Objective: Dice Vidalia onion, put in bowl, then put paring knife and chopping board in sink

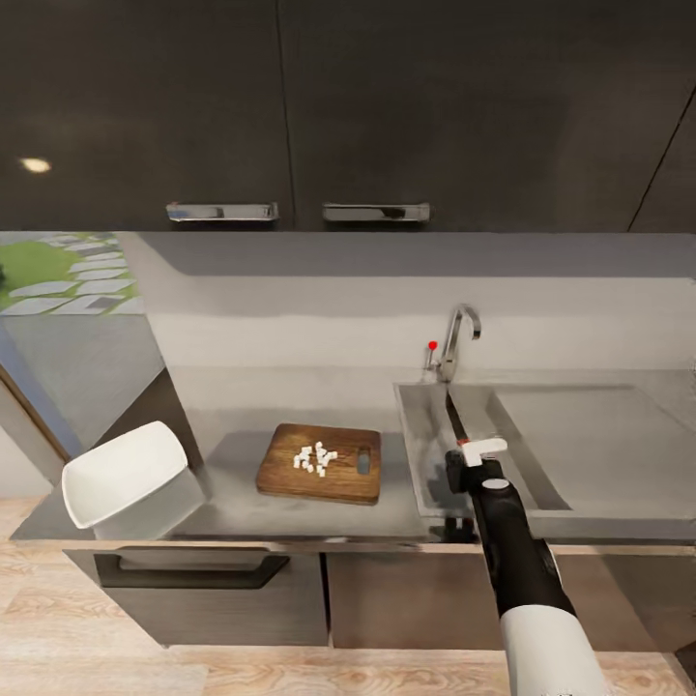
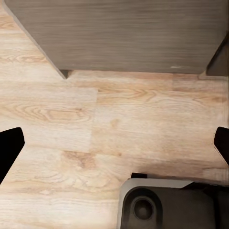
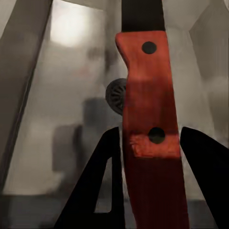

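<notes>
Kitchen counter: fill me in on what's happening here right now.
The right gripper holds the knife by its red handle over the sink, blade pointing toward the tap, jaws closed on the handle. White diced onion sits on the board, not yet in the bowl, which stands tilted at the counter's left end. The left gripper hangs open over the wooden floor.

Dark upper cabinets point(image 1: 290, 106) with two chrome handles point(image 1: 222, 211) are hanging above a pale grey backsplash point(image 1: 319, 319), while light wood plank flooring point(image 2: 95, 129) is running beneath grey base cabinets point(image 1: 406, 594).
</notes>
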You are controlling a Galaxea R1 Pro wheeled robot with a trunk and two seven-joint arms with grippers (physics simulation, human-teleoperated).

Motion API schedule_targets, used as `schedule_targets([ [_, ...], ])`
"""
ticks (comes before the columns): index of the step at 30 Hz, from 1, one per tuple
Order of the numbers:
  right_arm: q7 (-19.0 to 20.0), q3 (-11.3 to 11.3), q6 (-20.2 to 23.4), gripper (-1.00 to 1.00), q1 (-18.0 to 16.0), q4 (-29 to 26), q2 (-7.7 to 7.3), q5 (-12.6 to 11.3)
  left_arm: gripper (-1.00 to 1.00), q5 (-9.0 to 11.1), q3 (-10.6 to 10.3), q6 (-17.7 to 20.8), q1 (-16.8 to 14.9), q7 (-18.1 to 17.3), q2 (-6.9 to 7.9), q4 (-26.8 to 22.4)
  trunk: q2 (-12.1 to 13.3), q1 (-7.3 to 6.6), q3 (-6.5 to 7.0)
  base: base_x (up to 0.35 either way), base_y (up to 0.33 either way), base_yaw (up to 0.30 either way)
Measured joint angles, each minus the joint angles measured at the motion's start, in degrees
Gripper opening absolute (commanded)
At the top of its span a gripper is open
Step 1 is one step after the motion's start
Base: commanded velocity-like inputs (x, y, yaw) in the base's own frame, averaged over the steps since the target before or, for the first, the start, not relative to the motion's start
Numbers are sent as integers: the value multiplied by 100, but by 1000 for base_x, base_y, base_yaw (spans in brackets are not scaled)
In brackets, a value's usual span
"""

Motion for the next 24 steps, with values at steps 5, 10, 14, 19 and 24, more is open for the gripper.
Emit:
schedule_targets([
  [5, -37, 5, 100, -100, -44, 642, -90, -514, 100, -5, 2, 0, 1, -1, 0, -17, -1, -2, 0, 291, -76, 0],
  [10, -39, 6, 104, -100, -51, 763, -146, -548, 100, -5, 2, 0, 1, 1, -1, -22, -1, -3, 0, 341, -4, 0],
  [14, -39, 6, 104, -100, -51, 780, -142, -556, 100, -5, 2, 1, 1, 0, -1, -22, 0, -1, 0, 214, 0, 0],
  [19, -37, 8, 93, -100, -51, 1209, -140, -560, 100, -4, 2, 0, 1, 1, -1, -16, 1, 1, 0, 20, 0, 0],
  [24, -39, 2, 58, -100, -51, 1466, -132, -559, 100, -6, 2, -2, 1, 0, -1, -15, 0, 1, 0, 1, 0, 0],
])
